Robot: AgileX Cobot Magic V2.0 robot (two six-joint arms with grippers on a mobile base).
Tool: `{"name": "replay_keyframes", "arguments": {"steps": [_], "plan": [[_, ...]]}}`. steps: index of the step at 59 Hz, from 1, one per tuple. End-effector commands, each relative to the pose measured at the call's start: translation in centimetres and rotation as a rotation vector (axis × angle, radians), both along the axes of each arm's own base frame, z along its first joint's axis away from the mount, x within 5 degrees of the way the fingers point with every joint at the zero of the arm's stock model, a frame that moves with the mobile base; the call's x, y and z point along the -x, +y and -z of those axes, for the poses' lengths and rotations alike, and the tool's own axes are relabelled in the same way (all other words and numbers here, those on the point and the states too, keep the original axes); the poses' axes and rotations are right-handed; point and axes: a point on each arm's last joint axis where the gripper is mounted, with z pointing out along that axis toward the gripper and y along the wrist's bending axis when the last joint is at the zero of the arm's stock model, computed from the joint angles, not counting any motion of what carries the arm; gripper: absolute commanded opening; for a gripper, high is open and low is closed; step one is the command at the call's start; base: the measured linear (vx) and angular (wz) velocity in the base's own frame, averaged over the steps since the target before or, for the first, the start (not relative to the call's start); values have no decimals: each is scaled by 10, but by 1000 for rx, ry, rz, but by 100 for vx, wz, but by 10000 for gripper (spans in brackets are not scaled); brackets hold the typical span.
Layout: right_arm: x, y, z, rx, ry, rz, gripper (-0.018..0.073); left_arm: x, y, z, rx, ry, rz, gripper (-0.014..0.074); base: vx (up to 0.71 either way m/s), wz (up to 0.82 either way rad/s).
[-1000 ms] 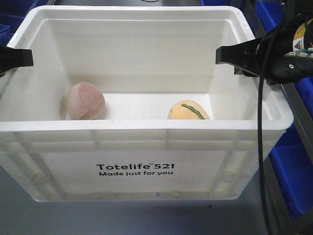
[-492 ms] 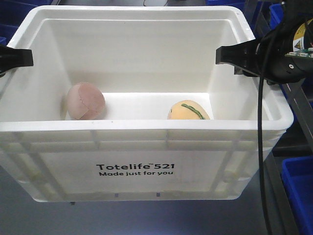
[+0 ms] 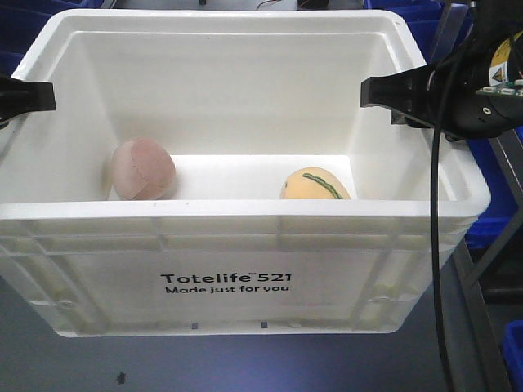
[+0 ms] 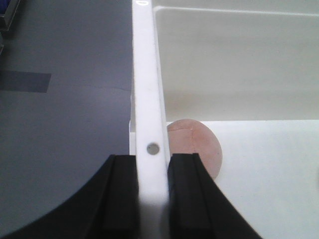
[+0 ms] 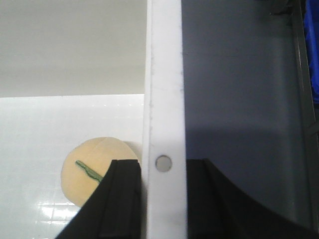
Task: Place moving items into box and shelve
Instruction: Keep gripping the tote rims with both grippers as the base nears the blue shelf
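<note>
A white Totelife box (image 3: pixel 229 278) fills the front view, held up between both grippers. Inside lie a pink ball (image 3: pixel 143 169) at the left and a yellow ball with a green stripe (image 3: pixel 315 184) at the right. My left gripper (image 4: pixel 152 174) is shut on the box's left rim (image 4: pixel 147 99); the pink ball (image 4: pixel 197 152) shows just inside. My right gripper (image 5: pixel 162 181) is shut on the box's right rim (image 5: pixel 164 74); the yellow ball (image 5: pixel 89 172) lies beside its inner finger. In the front view the left gripper (image 3: pixel 29 95) and right gripper (image 3: pixel 392 94) sit at the box's sides.
Blue bins (image 3: pixel 490 188) and a grey shelf frame (image 3: pixel 494 245) stand to the right. More blue bins (image 3: pixel 20 24) show at the upper left. Dark grey floor (image 3: pixel 245 367) lies below the box.
The background has shifted: the blue bins and shelf frame at the right sit differently and the floor below changes. The box, both balls and both grippers keep their places in the view.
</note>
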Motion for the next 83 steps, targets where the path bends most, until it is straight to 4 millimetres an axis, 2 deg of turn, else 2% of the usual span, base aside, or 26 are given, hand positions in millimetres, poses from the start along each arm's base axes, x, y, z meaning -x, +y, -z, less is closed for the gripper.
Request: {"name": "replay_keyframes", "arguments": {"steps": [1, 38, 83], "plan": [[2, -14, -30, 59, -181, 6, 85, 2, 8, -27, -62, -177, 5, -22, 33, 8], [2, -14, -30, 59, -181, 6, 85, 2, 8, -27, -62, -177, 5, -22, 32, 12], [2, -14, -30, 59, -181, 6, 85, 2, 8, -27, -62, -177, 5, -22, 19, 54]]}}
